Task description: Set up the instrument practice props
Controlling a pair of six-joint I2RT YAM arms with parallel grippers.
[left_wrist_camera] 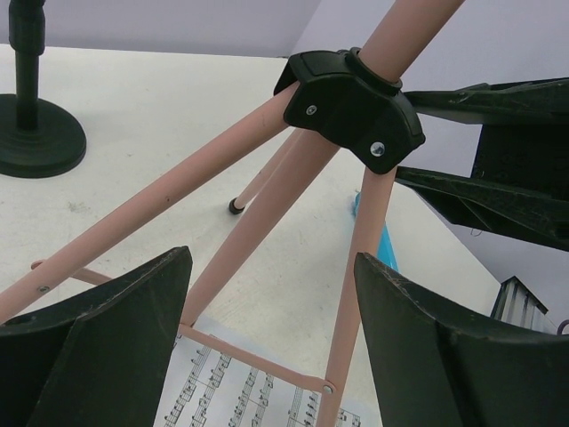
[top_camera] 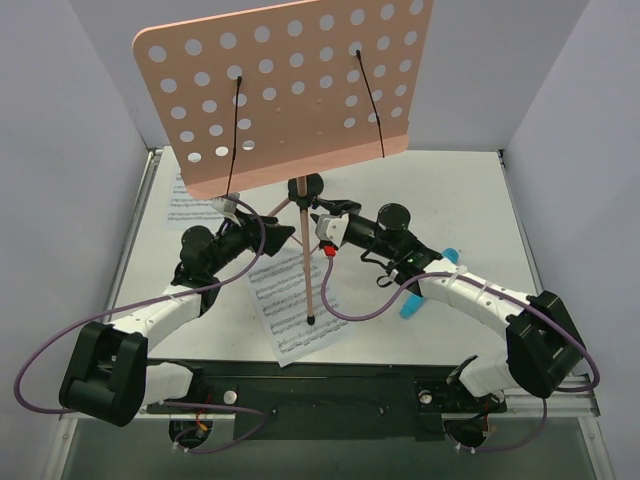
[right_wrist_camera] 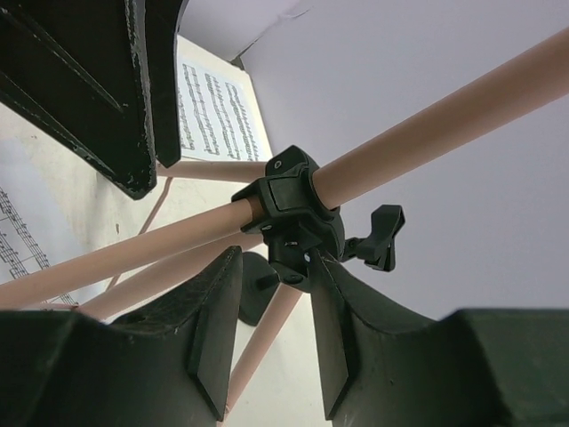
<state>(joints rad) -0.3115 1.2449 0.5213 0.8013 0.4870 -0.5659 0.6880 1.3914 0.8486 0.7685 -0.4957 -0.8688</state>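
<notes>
The white tabletop (top_camera: 470, 200) carries the pink perforated desk (top_camera: 290, 90), raised at the back on its pink tripod (top_camera: 306, 280). Two black wire page-holders (top_camera: 372, 100) lie across the desk's face. One sheet-music page (top_camera: 285, 310) lies under the tripod's legs. A second page (top_camera: 185, 205) lies back left, partly under the desk. Their printed staves are too small to read. The left fingers (left_wrist_camera: 116, 329) stand wide apart, with tripod legs running between them. The right fingers (right_wrist_camera: 213, 338) are narrow, flanking the underside of a black joint (right_wrist_camera: 289, 209). Whether they pinch it I cannot tell.
</notes>
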